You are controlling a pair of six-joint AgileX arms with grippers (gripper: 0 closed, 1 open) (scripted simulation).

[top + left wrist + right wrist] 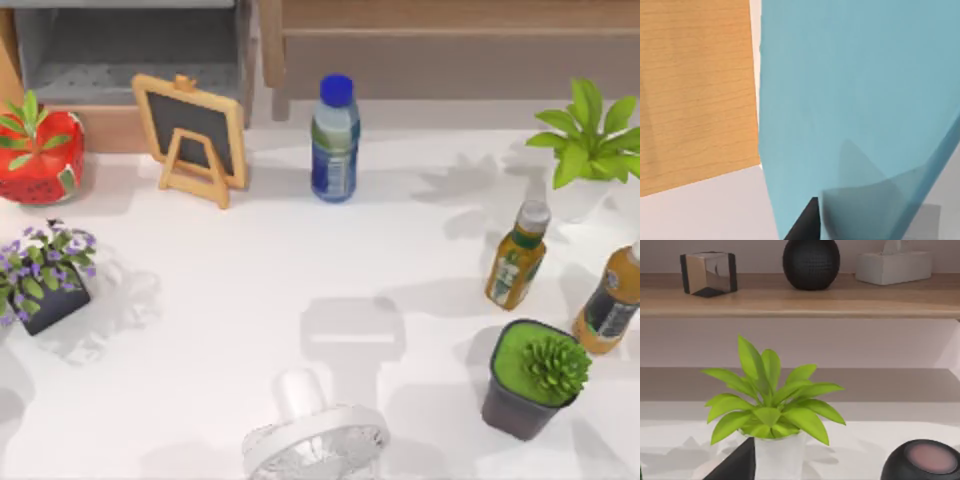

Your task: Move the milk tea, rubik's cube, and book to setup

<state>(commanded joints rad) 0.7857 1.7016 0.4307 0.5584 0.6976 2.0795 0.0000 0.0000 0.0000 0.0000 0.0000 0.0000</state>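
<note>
A white table carries a blue-capped bottle at upper centre, a small chalkboard easel upper left and potted plants, and brown bottles at right, maybe milk tea, but no clear cube or book. The left wrist view shows a smooth pale-blue surface, unidentifiable. Either arm's fingers: cannot tell. A cube would likely grip firmly by opposite flat faces.

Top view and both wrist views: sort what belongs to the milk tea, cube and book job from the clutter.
Job, perhaps: blue slab, maybe the book; brown bottles, maybe milk tea; cannot tell.

Clutter: water bottle, chalkboard, fan, strawberry pot, flower pot, succulent, leafy plant, black sphere, tissue box.
</note>
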